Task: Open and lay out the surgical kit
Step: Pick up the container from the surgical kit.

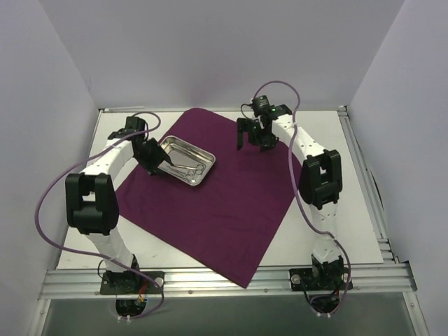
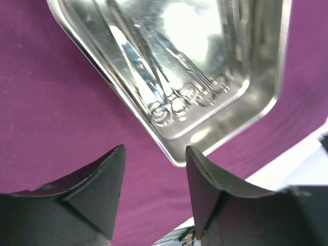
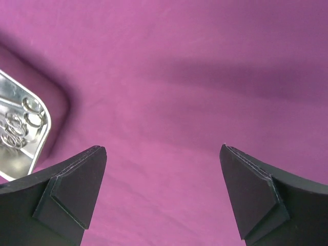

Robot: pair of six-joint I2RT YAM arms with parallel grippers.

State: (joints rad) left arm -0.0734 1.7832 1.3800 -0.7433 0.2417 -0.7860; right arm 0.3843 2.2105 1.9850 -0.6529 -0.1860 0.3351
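Ring-handled instruments (image 1: 191,169) side by side in steel tray (image 1: 176,148) on purple cloth (image 1: 210,210). Left gripper (image 2: 155,154) apart, empty, beside tray; right gripper (image 3: 163,151) wide apart.

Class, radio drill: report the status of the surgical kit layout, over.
Left gripper open, empty, at the tray edge. Right gripper wide open, empty, over the cloth. Cloth spread flat; instruments in tray, not yet laid out. Nothing in the way.

- A white table (image 1: 168,264) carries everything.
- A purple cloth (image 1: 210,210) lies spread flat on it, turned cornerwise, with one corner at the near edge and another by the far edge.
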